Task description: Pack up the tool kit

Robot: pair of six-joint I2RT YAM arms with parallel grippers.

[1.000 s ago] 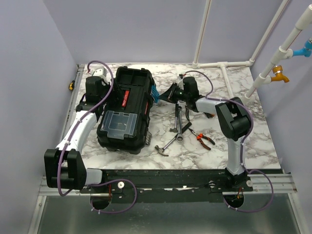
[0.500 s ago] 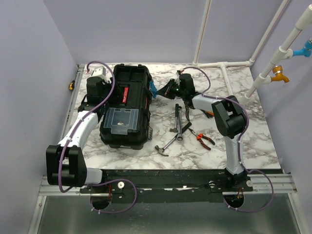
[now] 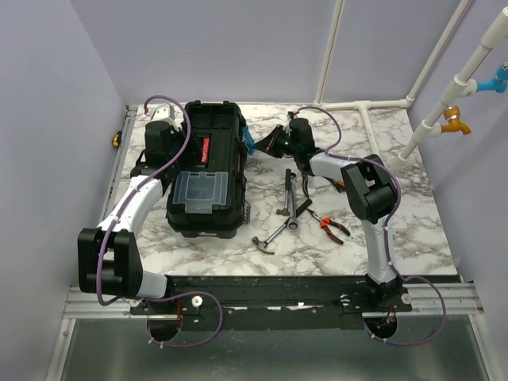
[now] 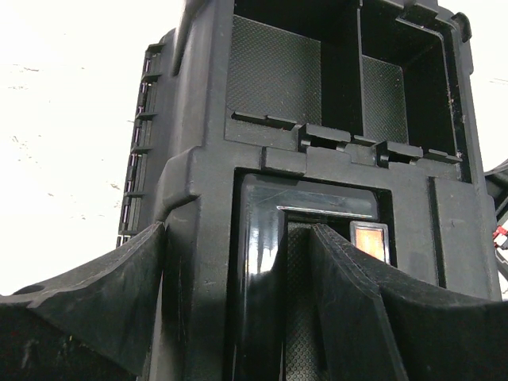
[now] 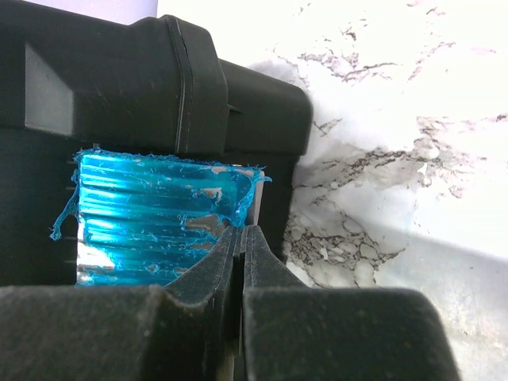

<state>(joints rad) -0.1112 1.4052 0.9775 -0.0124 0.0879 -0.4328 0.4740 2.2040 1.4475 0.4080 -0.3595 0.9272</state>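
Note:
The black toolbox lies on the left half of the marble table, with a clear-lidded compartment at its near end. My left gripper grips the box's left wall; in the left wrist view one finger is outside the wall and one inside. My right gripper is at the box's right side, shut on the box's metal latch covered in torn blue film, which also shows in the top view. The latch's blue face points away from the box's outer wall.
Loose tools lie right of the box: a wrench, a small hammer, red-handled pliers, a black piece, and another tool partly hidden under the right arm. White pipes run along the far edge.
The toolbox has turned to lie nearly square with the table, held by my left gripper. My right gripper has moved a little farther and left with the blue-film latch.

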